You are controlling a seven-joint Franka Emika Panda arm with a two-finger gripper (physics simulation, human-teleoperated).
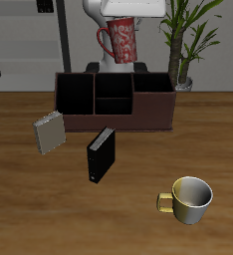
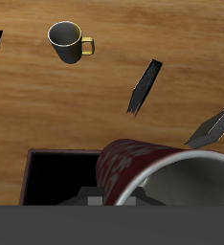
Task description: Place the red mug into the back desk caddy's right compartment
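The red mug [image 1: 119, 42], speckled with a loop handle, hangs in my gripper [image 1: 124, 24] above and a little behind the back desk caddy [image 1: 114, 122]. The gripper is shut on the mug's rim. The caddy is a long dark brown box; its wide right compartment [image 1: 153, 103] has reddish-brown walls and holds nothing. In the wrist view the mug [image 2: 133, 163] fills the foreground, its grey inside [image 2: 195, 187] facing the camera, over a black-walled section [image 2: 61, 177] of the caddy. The fingers are mostly hidden by the mug.
A yellowish-cream mug [image 1: 191, 198] stands near the table's front edge. A small upright black book [image 1: 101, 153] and a grey book [image 1: 49, 131] stand in front of the caddy. A potted plant [image 1: 183, 50] stands behind the caddy's end.
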